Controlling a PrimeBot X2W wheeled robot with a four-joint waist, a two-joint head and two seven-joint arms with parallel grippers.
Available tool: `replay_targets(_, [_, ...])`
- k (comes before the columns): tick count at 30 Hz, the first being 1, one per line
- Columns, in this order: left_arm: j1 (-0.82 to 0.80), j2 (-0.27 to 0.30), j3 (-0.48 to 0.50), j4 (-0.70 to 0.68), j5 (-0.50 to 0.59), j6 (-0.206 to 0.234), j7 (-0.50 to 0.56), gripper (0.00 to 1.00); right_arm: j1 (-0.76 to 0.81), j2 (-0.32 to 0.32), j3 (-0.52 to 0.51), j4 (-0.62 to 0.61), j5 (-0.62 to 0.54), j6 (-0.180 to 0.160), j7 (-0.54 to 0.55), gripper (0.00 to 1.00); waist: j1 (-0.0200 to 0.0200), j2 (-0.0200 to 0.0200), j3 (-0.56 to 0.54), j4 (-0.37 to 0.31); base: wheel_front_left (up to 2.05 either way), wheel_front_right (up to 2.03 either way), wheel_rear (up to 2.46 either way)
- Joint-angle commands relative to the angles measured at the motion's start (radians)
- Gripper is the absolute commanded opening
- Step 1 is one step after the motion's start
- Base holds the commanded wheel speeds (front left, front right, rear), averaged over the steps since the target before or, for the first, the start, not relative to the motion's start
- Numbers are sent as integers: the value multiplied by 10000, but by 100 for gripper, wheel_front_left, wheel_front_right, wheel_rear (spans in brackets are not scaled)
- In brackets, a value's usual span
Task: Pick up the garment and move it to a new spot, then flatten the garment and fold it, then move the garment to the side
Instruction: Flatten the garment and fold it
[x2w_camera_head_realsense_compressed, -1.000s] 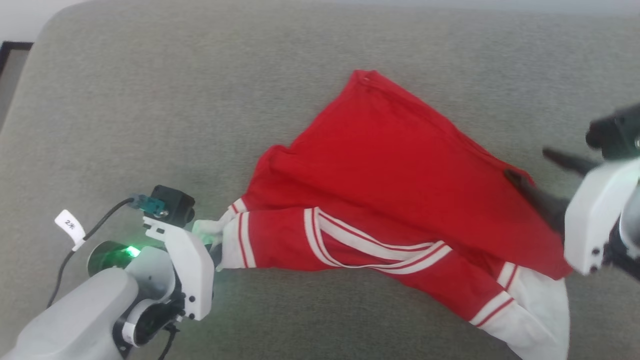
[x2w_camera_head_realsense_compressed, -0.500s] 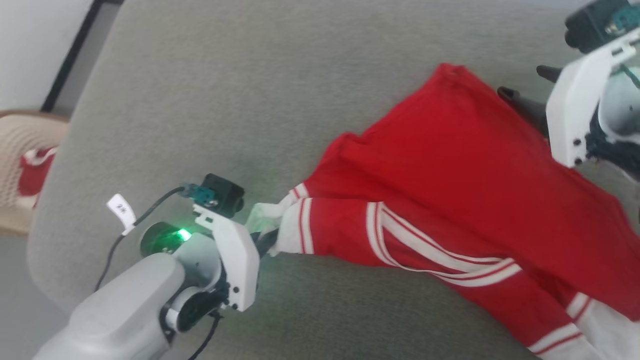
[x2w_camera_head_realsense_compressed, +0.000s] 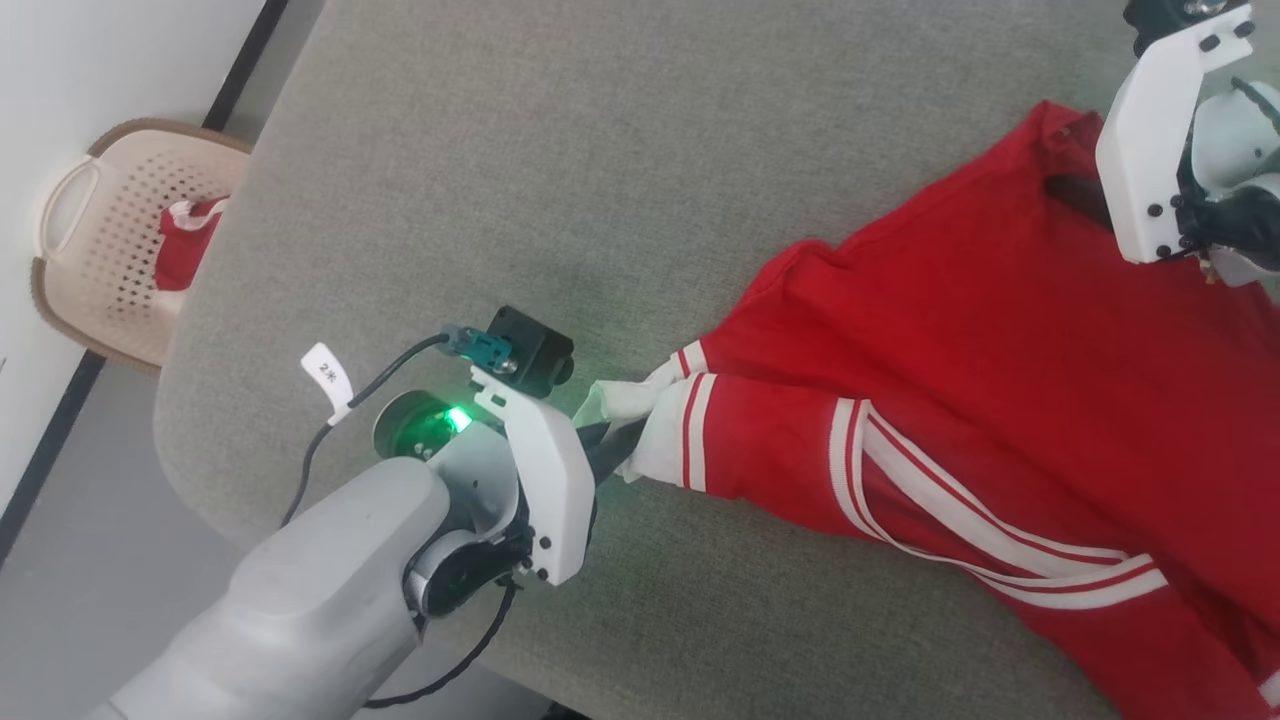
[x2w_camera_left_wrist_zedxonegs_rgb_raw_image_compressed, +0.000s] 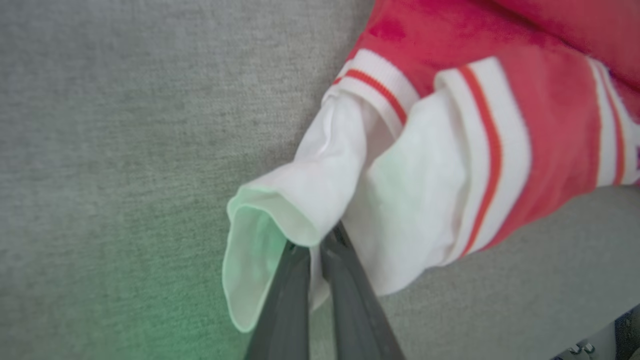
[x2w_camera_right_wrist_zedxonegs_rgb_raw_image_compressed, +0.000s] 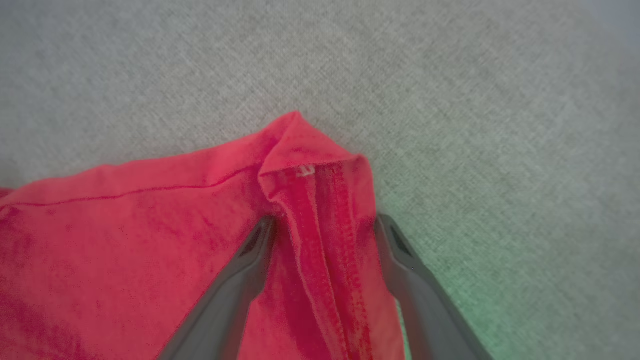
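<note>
The garment lies part-spread toward the right of the grey cushion, probably so it can be pulled flat. The left claw is clamped shut on its white cuff, and the right claw stands wide open, its 2 fingers straddling a red hem corner without gripping it. A small white tag on the left arm's cable starts with a 2, and the rest is unreadable.

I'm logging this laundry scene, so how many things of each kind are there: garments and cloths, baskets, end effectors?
Red textiles: 2, the garment and the small red cloth.
Baskets: 1, the laundry basket.
End effectors: 2, the left end effector and the right end effector.
Total: 5.
</note>
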Motion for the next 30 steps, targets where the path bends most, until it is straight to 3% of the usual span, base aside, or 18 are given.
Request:
replay_targets(1, [-148,-151,-60,178,118,-71,-59,0,441,248,525,366,223,5,280,100,0,0,170,147,0,0,0])
replay_targets(5, [-276,-333,-94,576,113,-217,-185,0,577,265,1542,625,689,28,600,100,0,0,244,182,0,0,0])
replay_targets(6, [-293,-358,-93,668,110,-233,-209,0,557,262,1730,636,808,28,690,48,0,0,244,171,0,0,0])
replay_targets(7, [-293,-358,-93,668,110,-233,-209,0,557,262,1730,636,808,28,690,48,0,0,244,171,0,0,0])
replay_targets(8, [-307,-364,-91,764,114,-263,-211,0,496,234,1993,554,895,30,768,0,0,0,238,150,0,0,0])
replay_targets(14, [-562,-197,38,1121,51,-338,-212,0,-421,-267,2619,252,1389,4,133,0,0,0,82,-226,0,0,0])
replay_targets(20, [-1299,576,481,850,6,-146,175,0,-1432,-566,2985,-318,1968,-1,-898,0,0,0,-335,-1090,0,0,0])
replay_targets(30, [-3235,2126,1135,526,349,532,1348,0,-1995,-1248,3141,-1162,2564,-1,-2254,0,0,0,-1189,-2441,0,0,0])
